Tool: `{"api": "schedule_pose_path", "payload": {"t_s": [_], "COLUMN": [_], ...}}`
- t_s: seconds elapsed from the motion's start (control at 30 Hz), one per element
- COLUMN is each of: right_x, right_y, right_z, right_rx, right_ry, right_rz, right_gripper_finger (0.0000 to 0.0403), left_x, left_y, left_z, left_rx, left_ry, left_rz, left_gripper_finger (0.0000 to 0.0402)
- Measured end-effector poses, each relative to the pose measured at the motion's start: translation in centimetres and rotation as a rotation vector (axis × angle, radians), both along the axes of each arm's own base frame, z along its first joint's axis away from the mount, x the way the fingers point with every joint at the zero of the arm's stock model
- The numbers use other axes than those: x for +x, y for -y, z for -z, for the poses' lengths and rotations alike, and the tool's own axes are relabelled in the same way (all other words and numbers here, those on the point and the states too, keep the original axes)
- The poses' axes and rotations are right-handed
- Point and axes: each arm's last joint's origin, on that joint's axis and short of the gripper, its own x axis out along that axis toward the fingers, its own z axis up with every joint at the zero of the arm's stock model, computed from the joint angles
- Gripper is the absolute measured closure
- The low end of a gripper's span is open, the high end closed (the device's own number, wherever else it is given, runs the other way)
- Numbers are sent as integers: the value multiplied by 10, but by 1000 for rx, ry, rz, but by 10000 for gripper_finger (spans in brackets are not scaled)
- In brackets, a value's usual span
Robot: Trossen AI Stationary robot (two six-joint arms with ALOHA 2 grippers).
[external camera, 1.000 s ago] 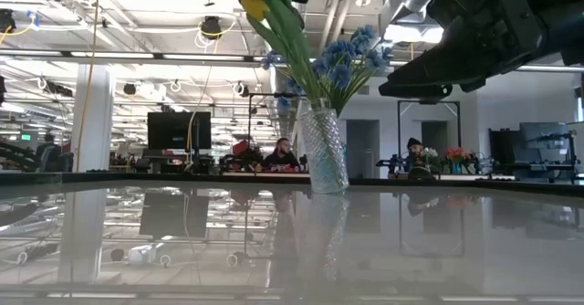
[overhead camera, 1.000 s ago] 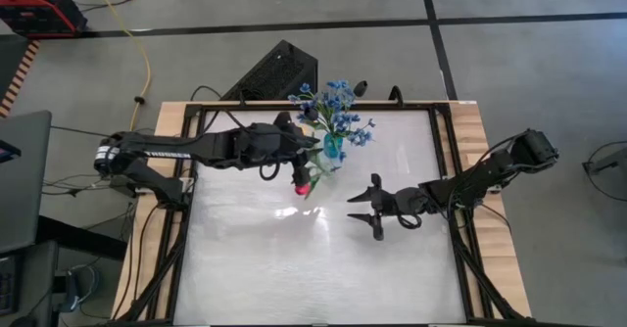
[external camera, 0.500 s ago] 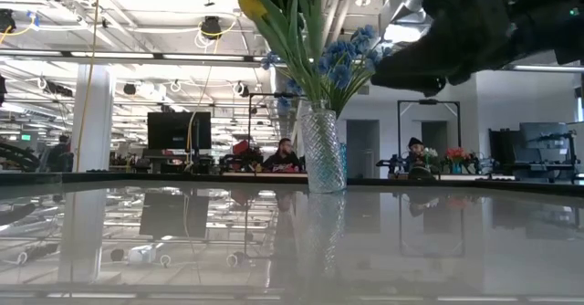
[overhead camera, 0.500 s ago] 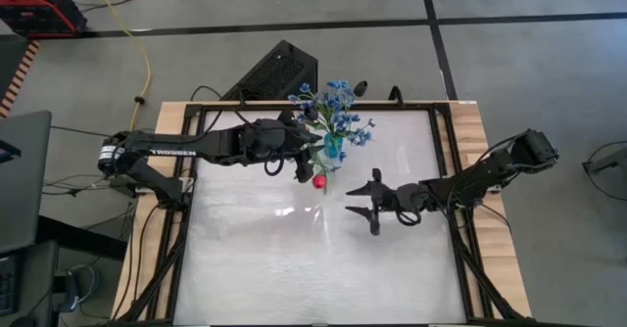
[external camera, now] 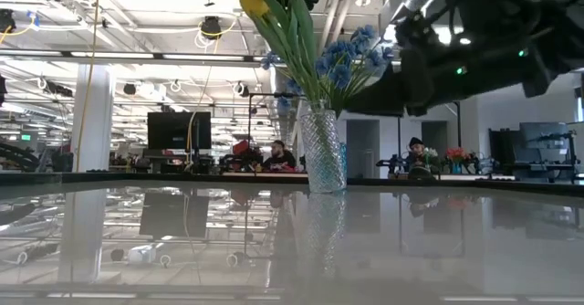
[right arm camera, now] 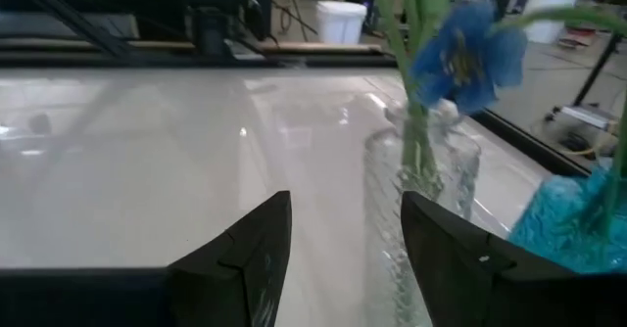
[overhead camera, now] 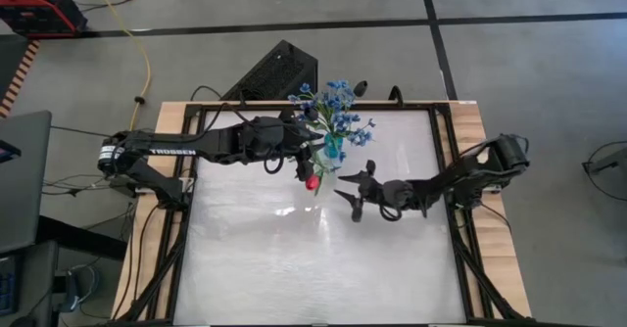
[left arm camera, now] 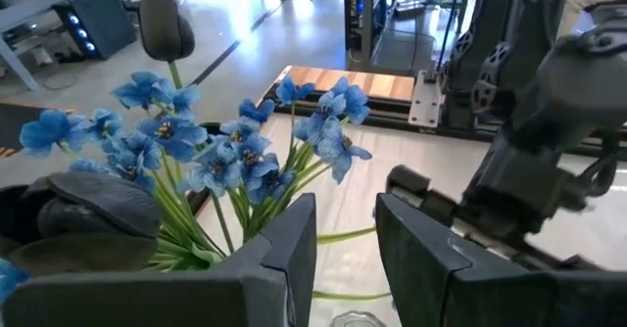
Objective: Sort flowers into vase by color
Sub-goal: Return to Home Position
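Note:
A bunch of small blue blossoms [overhead camera: 338, 116] and a dark bloom [left arm camera: 165, 19] stand in the small blue vase [overhead camera: 333, 149] near the table's far edge. Just in front stands a clear ribbed glass vase [external camera: 324, 150] holding a red tulip [overhead camera: 311, 182] and a yellow tulip [external camera: 255, 4], which lean toward the table's left. My left gripper [overhead camera: 306, 163] hovers above the clear vase beside the tulip heads, its fingers a narrow gap apart [left arm camera: 345, 258]. My right gripper [overhead camera: 353, 192] is open, just right of the vases and pointing at the clear vase [right arm camera: 416, 210]. My left gripper: a pale green stem [left arm camera: 343, 235] crosses the gap between its fingers, but I cannot tell whether the fingers touch it or the tulips.
The white table top [overhead camera: 313, 268] lies bare on the near side. Wooden rails [overhead camera: 480, 170] run along both sides. A black box [overhead camera: 274, 72] sits on the floor past the far edge. People [external camera: 276, 154] sit in the room behind.
My right gripper has moved toward the table's left and a little toward the far edge, closing in on the vases. My left gripper has shifted slightly right, and the red tulip's head has swung right with it, toward the clear vase.

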Motion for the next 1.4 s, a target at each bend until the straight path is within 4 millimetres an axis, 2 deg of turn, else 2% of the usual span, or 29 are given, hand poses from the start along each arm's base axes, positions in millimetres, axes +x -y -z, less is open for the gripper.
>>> {"api": "schedule_pose_path", "payload": {"t_s": [0.33, 0.5, 0.7, 0.87, 1.07, 1.23, 1.33, 1.4], "right_x": [5, 6, 6, 4, 1, 0, -2, -3], "right_y": [23, 29, 39, 41, 53, 66, 70, 73], "right_z": [15, 16, 17, 23, 27, 28, 29, 31], "right_rx": [-24, 8, 20, 19, 41, 92, 115, 137], "right_ry": [-65, -67, -71, -144, -176, -157, -164, -176], "right_rz": [83, 23, 29, 34, 147, 212, 236, 253], "right_gripper_finger": [185, 184, 184, 184, 188, 232, 294, 349], "left_x": [0, 0, 0, 0, 0, 0, 0, 0], "left_y": [0, 0, 0, 0, 0, 0, 0, 0], "left_z": [0, 0, 0, 0, 0, 0, 0, 0], "left_rx": [0, 0, -1, -2, -2, -2, -3, -3], "left_ry": [0, 0, 0, -4, -4, -4, -3, -3], "left_rz": [0, 0, -1, -1, -1, -1, -2, -2], "left_gripper_finger": [304, 304, 304, 304, 304, 304, 304, 304]}}
